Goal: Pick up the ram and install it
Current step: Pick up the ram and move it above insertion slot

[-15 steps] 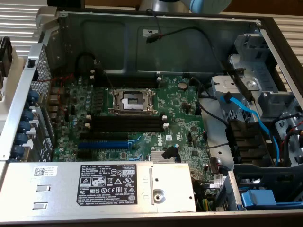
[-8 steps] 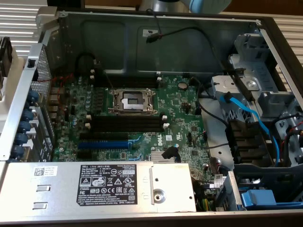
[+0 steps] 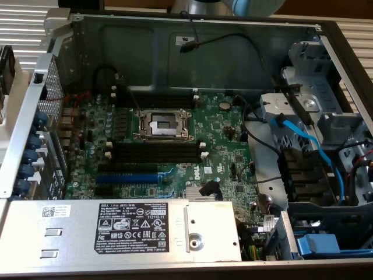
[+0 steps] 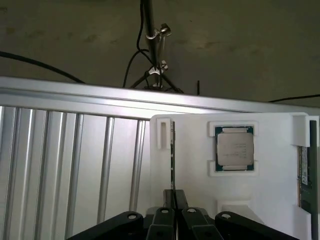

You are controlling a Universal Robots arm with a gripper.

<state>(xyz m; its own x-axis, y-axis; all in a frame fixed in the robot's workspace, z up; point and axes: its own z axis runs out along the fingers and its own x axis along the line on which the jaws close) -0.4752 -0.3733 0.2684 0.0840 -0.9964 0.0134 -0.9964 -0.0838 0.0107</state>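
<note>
In the wrist view my gripper [image 4: 174,202] is shut on the ram [image 4: 172,155], a thin dark stick seen edge-on. The stick hangs on its edge above a white tray [image 4: 190,175], with its far end by a narrow slot in the tray. In the exterior view the open computer case shows the green motherboard [image 3: 221,146]. On it lie long black slots with white end clips [image 3: 154,153], and nothing sits in them. Part of the arm [image 3: 256,6] shows beyond the case's far wall.
A processor chip [image 4: 234,152] sits in a tray pocket, and another green stick [image 4: 303,175] lies at the tray's edge. Ribbed metal [image 4: 75,165] borders the tray. On the board are an open processor socket [image 3: 163,123] and a blue slot [image 3: 128,178], with a blue cable to the right of the board.
</note>
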